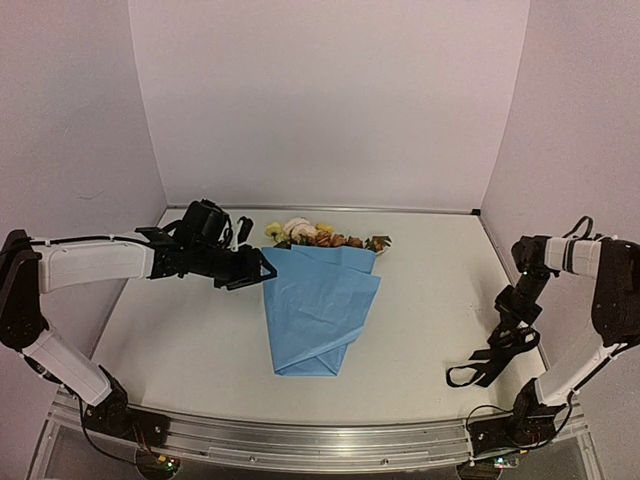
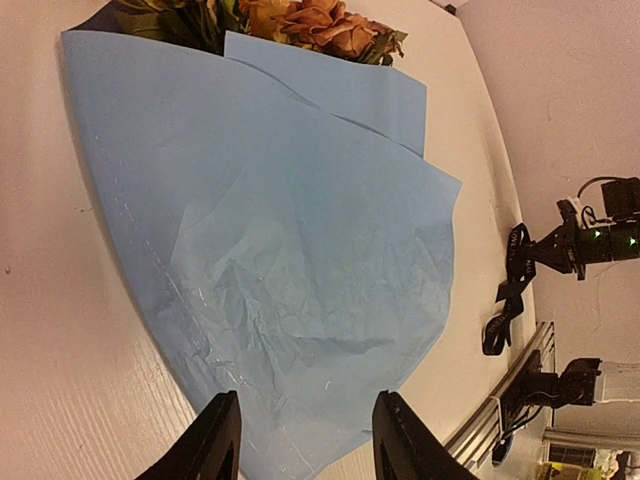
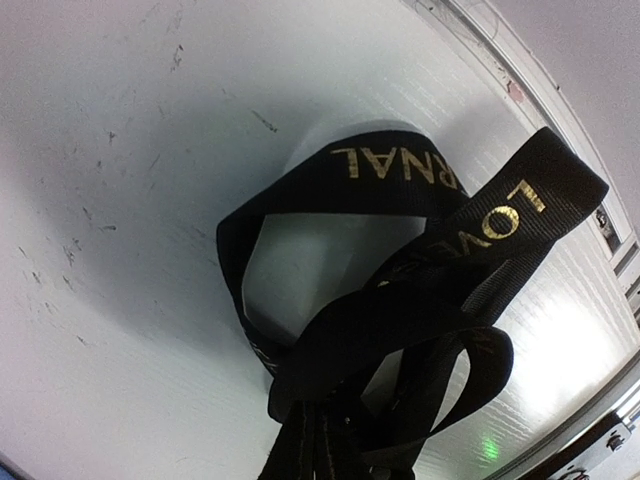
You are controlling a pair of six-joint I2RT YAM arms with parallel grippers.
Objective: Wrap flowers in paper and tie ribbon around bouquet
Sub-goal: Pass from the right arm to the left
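Observation:
The bouquet lies in the middle of the table: a light blue paper cone with its point toward me, and the flowers of yellow, cream and rust poking out at the far end. The left wrist view shows the creased paper and rust blooms. My left gripper hovers at the cone's upper left edge, open, with the paper below its fingers. The black ribbon with gold lettering is bunched in loops at the right. My right gripper is shut on it, its fingers hidden by the strands.
A white table is enclosed by pale walls on three sides. A metal rail runs along the near edge between the arm bases. The right arm and ribbon show at the right of the left wrist view.

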